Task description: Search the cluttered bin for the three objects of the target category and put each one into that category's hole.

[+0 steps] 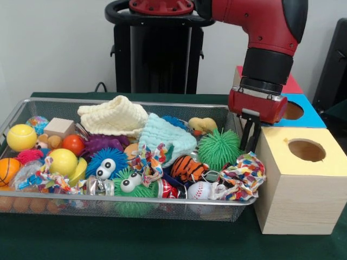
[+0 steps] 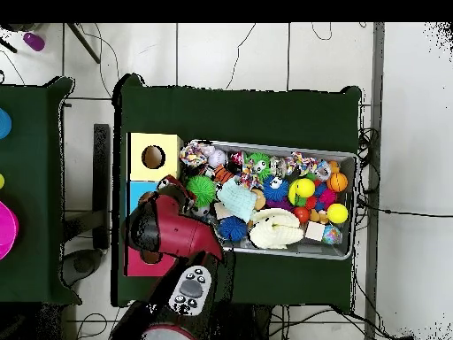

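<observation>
We see the gripper [image 1: 250,135] hanging between the wire bin [image 1: 233,116] and the yellow box [image 1: 301,184], its fingers narrow and holding nothing.

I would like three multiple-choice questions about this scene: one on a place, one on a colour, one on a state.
1. Where is the gripper?
A. over the bin's left end
B. between the wire bin and the yellow-topped box
C. inside a hole

2. What colour is the spiky ball nearest the gripper?
A. green
B. red
C. white

3. What is the gripper carrying?
A. the baseball
B. a cloth
C. nothing

Answers: 1 B, the front view shows it hanging at the bin's right end beside the box. 2 A, the ball beside it is green. 3 C, no object shows between its fingers.
</observation>
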